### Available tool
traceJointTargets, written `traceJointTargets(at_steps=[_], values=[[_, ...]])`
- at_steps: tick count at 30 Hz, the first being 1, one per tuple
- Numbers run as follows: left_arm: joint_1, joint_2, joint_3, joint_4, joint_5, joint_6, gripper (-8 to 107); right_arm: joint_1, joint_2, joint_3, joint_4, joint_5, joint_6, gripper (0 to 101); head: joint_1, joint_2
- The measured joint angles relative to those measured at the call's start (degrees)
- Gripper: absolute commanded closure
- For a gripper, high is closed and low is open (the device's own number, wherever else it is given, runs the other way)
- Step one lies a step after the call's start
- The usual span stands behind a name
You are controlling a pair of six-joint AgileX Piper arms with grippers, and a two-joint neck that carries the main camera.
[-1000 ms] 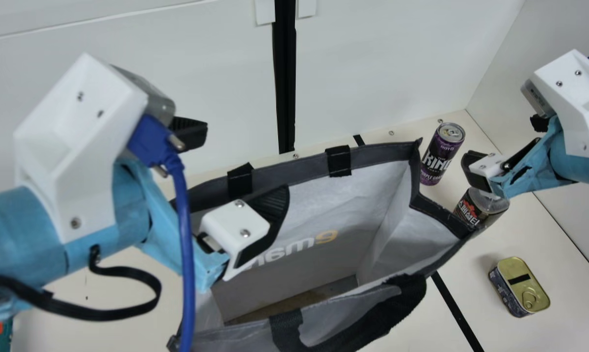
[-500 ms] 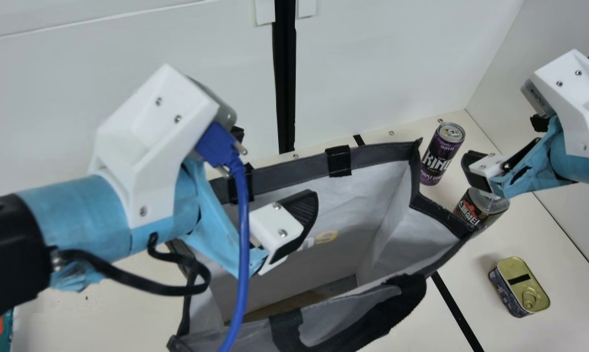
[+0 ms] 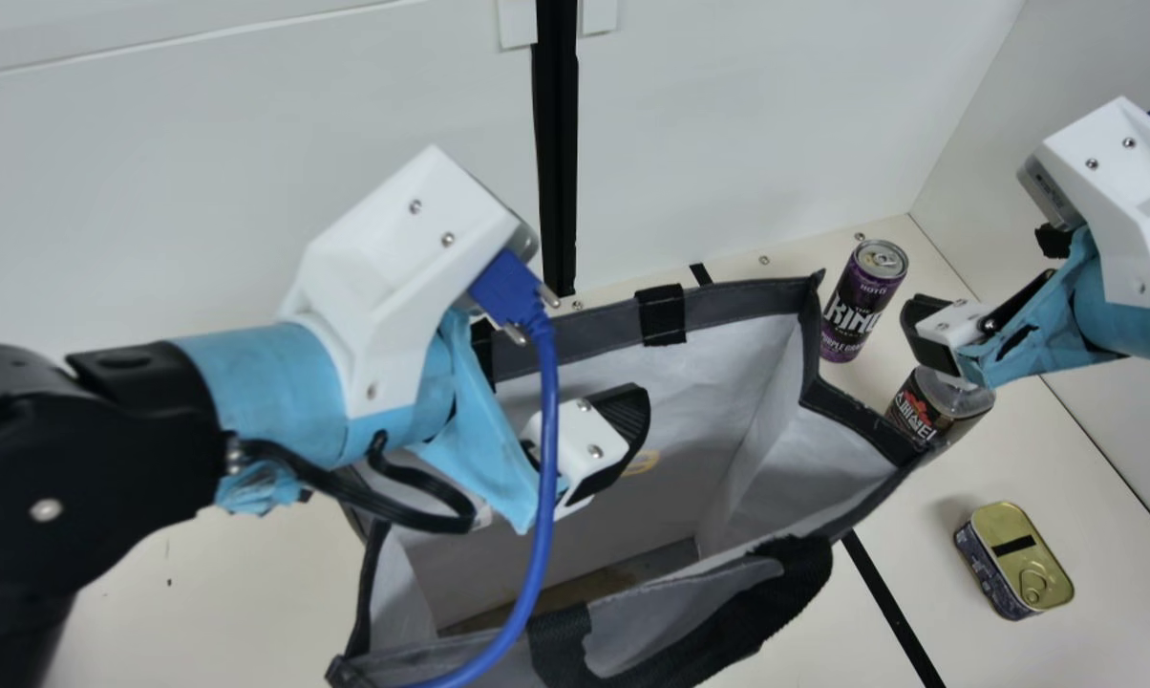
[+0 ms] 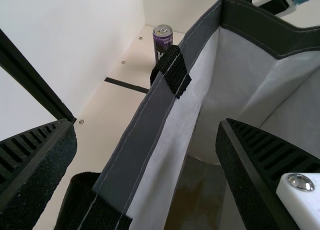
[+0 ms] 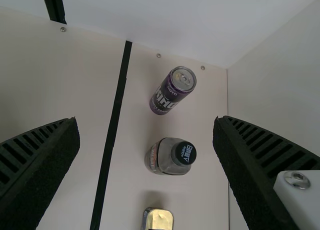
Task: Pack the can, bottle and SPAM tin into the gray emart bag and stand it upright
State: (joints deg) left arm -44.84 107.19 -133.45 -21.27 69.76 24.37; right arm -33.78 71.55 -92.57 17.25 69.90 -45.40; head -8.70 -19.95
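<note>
In the main view my left gripper point(image 3: 589, 444) is at the back-left rim of the gray emart bag point(image 3: 749, 301), which stands open-mouthed. The left wrist view has the gripper point(image 4: 145, 132) open, the bag's rim point(image 4: 131, 145) passing between its spread fingers. To the right of the bag, my right gripper point(image 3: 984, 279) is above the bottle point(image 3: 940, 406); the right wrist view gives that gripper point(image 5: 146, 130) open and empty. The purple can point(image 3: 859, 298) stands behind the bottle. Nearer the front lies the SPAM tin point(image 3: 1019, 559), gold side up.
A black handle point(image 3: 752, 621) hangs over the bag's front side. White walls point(image 3: 776, 124) rise behind and to the right of the cream table point(image 3: 1091, 506). A blue cable point(image 3: 544, 478) on the left arm hangs across the bag's opening.
My left arm has moved to the right and slightly down, over the bag's back-left rim. The right arm, bag, can, bottle and tin have kept their places.
</note>
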Motion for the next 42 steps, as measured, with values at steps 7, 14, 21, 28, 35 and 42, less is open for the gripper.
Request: traceJointTargets(at_steps=[7,14,21,28,35,42], values=[[-0.83,2.29,-0.71,0.48,0.13,0.2,9,0.0,0.0,0.0,0.0,0.0,0.0,6,0.0,0.09],[-1.31,3.93,-1.07,1.34,0.13,-0.12,49,0.0,0.0,0.0,0.0,0.0,0.0,6,0.0,0.09],[-2.24,3.88,-1.43,5.23,0.13,-1.67,96,0.0,0.0,0.0,0.0,0.0,0.0,6,0.0,0.0],[-2.5,2.18,-1.01,9.02,0.24,-4.55,107,0.0,0.0,0.0,0.0,0.0,0.0,6,0.0,0.09],[-3.12,-1.78,1.89,12.53,-1.27,-7.05,107,0.0,0.0,0.0,0.0,0.0,0.0,6,0.0,0.0],[-4.28,-7.33,7.42,18.29,-5.39,-9.65,107,0.0,0.0,0.0,0.0,0.0,0.0,6,0.0,0.0]])
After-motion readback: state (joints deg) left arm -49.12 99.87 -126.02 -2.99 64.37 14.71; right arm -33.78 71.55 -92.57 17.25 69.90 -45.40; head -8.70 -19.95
